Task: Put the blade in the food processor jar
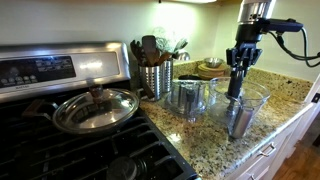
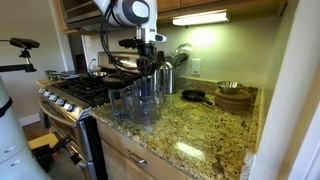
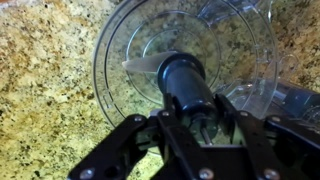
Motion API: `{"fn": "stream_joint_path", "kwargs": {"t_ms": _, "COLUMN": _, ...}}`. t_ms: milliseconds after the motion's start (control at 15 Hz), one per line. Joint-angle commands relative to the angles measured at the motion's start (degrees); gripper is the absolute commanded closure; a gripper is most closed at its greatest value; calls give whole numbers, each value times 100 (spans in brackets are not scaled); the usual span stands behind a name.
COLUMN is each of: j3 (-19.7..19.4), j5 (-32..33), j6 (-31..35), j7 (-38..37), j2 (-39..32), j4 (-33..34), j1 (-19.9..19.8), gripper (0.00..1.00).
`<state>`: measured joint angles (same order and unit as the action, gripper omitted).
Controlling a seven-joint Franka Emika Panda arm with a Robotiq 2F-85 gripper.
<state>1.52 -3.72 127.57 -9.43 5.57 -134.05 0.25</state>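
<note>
One granite counter beside black stove

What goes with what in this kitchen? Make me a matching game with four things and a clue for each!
Things:
1. blade
2. food processor jar
3. lidded pan
4. utensil holder

Clues:
A. sitting on the stove
B. clear plastic, standing on the granite counter
C. dark, gripped by the end effector
D. shiny metal, full of utensils

Pairs: 1-C, 2-B, 3-A, 4-D
</note>
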Motion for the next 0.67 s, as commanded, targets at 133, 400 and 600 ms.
{"fn": "stream_joint_path", "kwargs": {"t_ms": 133, "j3": -106, "j5": 20, "j6": 201, "j7": 76, "j2": -124, "j4": -66, "j1": -56, "gripper": 81}}
{"fn": "stream_joint_path", "kwargs": {"t_ms": 400, "j3": -159, "j5": -95, "j6": 285, "j7": 124, "j2": -276, "j4": -65, "j1": -61, "gripper": 81}}
{"fn": "stream_joint_path", "kwargs": {"t_ms": 600, "j3": -154, "j5": -146, "j6": 336, "j7": 138, "j2": -368, "j4": -54, "j1": -47, "gripper": 81}}
